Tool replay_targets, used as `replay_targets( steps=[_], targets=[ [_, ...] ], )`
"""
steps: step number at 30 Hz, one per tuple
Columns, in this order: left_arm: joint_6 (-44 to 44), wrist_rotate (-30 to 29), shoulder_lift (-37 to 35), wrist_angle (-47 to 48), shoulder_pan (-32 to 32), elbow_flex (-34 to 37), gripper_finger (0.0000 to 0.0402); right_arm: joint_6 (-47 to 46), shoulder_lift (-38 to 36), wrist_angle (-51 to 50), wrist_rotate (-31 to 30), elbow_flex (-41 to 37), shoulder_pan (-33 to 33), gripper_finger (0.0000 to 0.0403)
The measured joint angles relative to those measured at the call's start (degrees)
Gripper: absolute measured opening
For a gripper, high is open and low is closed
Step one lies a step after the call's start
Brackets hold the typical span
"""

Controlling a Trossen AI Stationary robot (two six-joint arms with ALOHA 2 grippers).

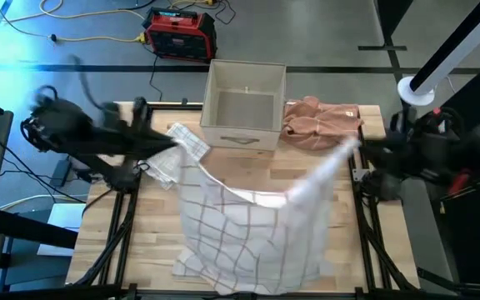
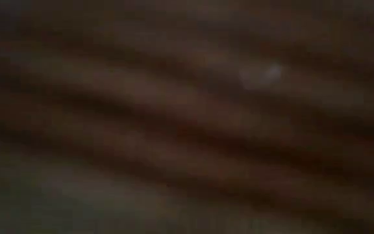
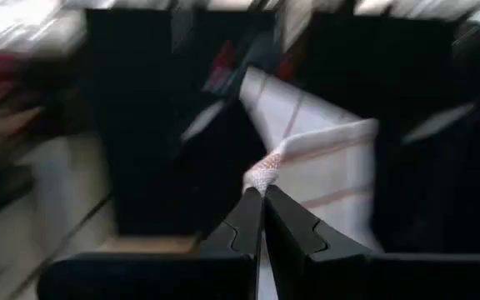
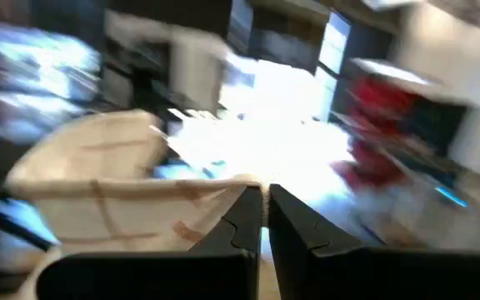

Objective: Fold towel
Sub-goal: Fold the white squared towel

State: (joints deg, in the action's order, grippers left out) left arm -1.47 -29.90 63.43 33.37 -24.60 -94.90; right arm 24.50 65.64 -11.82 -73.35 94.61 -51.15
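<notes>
white towel (image 1: 248, 229) with a thin reddish-brown grid, held up over the wooden tabletop (image 1: 152, 242) by two corners and sagging between them in a shallow curve; its lower part rests crumpled on the front middle of the tabletop. left end effector (image 1: 172, 140), at the left rear, is clamped on one towel corner (image 3: 262, 173), the fingers (image 3: 242, 223) pressed together on a pinch of cloth. right end effector (image 1: 358, 143), at the right rear, has its fingers (image 4: 245, 218) closed, with towel cloth (image 4: 115, 196) bunched just beside them; the high view shows the other corner stretched to it. an open beige box (image 1: 243, 107) stands at the rear centre, a pink cloth (image 1: 322, 119) lying just beside it. the low view is covered and shows nothing legible.
</notes>
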Motion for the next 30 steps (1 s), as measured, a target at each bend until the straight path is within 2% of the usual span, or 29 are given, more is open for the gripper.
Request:
replay_targets(
  steps=[1,3,5,7,10,13,16,19,21,26,30],
  targets=[
    [0.2,-3.6,0.1,3.1,0.0,0.7,0.0,-4.1,-0.4,-4.2,-2.7,-1.0,1.1,0.0001],
    [0.3,-8.6,0.2,6.7,0.5,2.1,0.0,-14.9,-1.8,-13.5,-4.2,-2.6,2.9,0.0001],
    [0.1,-10.9,-0.1,9.3,1.8,3.8,0.0,-25.8,-3.7,-22.7,-4.8,-4.6,4.2,0.0001],
    [0.6,-12.1,0.0,11.9,3.5,5.0,0.0,-34.0,-5.0,-30.1,-8.1,-6.9,5.8,0.0001],
    [-0.7,-15.2,0.3,14.1,6.3,7.6,0.0,-40.5,-6.1,-38.9,-12.8,-9.9,8.3,0.0001],
    [-2.3,-18.7,0.1,15.3,9.4,10.1,0.0,-45.4,-7.3,-45.0,-13.1,-11.3,11.5,0.0001],
    [-1.3,-18.7,0.2,15.5,12.2,12.6,0.0,-47.1,-8.4,-46.2,-11.9,-12.8,14.5,0.0001],
    [0.0,-15.1,0.3,14.7,13.4,13.0,0.0,-46.5,-8.3,-43.7,-3.8,-12.9,16.0,0.0001],
    [-0.9,-13.3,0.0,11.2,13.4,12.7,0.0,-43.1,-8.2,-38.2,2.7,-12.7,16.3,0.0001],
    [-6.8,-7.9,-1.3,-1.8,11.7,9.2,0.0,-27.4,-8.3,-13.6,22.3,-12.2,16.3,0.0001],
    [-10.1,3.0,-3.4,-12.5,10.2,5.7,0.0,-18.6,-8.3,2.7,38.0,-12.2,16.2,0.0001]
  ],
)
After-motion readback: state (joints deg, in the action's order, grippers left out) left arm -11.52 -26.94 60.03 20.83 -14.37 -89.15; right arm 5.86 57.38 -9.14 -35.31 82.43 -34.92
